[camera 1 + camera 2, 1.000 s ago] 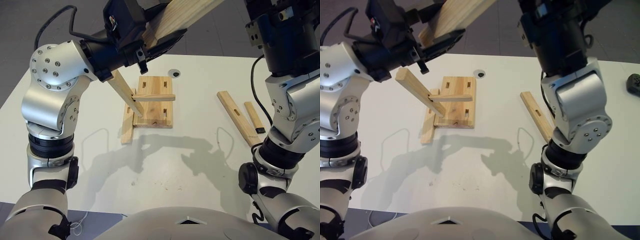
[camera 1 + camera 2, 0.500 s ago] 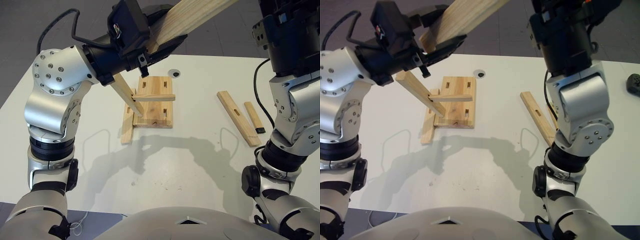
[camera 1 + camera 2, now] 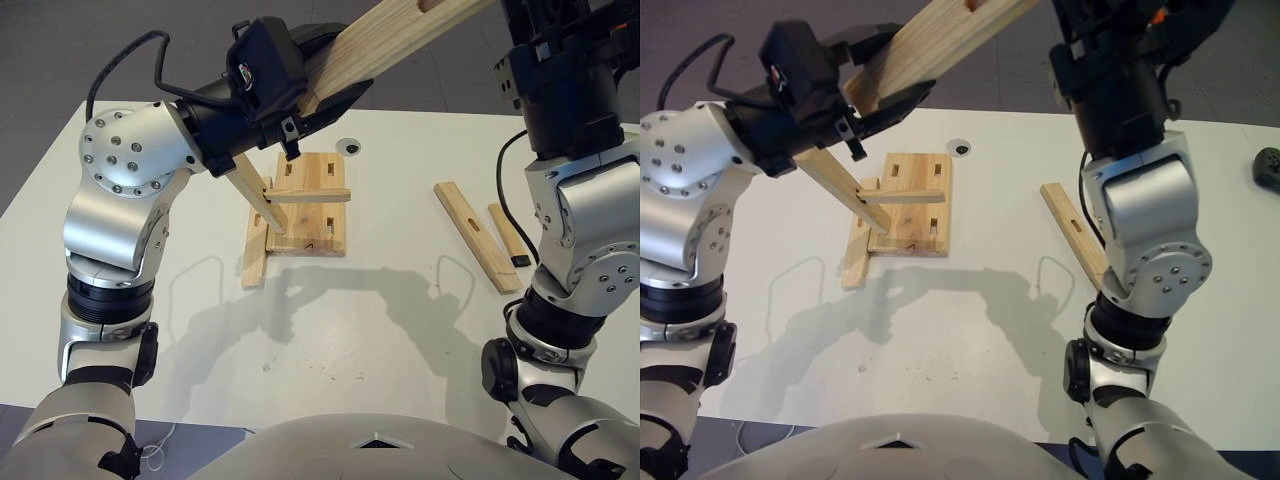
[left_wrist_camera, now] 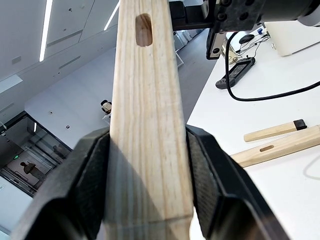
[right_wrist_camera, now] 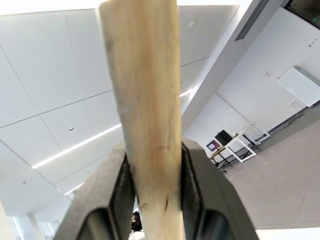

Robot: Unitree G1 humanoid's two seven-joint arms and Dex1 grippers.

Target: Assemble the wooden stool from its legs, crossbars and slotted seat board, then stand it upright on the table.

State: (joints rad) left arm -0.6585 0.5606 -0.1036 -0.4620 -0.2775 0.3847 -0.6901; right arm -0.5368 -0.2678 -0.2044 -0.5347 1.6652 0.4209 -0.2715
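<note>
Left tool (image 4: 150, 175) clamped on a slotted leg (image 3: 400, 30), the robot carries the piece lower and further toward 1 o'clock than a second ago, bringing a mortise slot into the eye views' top edge. The right tool (image 5: 152, 200) grips a wooden bar (image 5: 142, 90) just as tightly. The move looks like re-orienting in mid-air, with nothing newly fitted. The seat board (image 3: 310, 205) lies unmoved on the tabletop (image 3: 350, 340), one tilted leg (image 3: 250, 185) and a crossbar (image 3: 310, 195) rising from it. At its 3 o'clock wait a spare leg (image 3: 475, 235) and a short bar (image 3: 507, 233). The raised leg's far end is cut off, so whether both tools share one piece cannot be told. The tilted leg's joint with the board is hard to make out.
</note>
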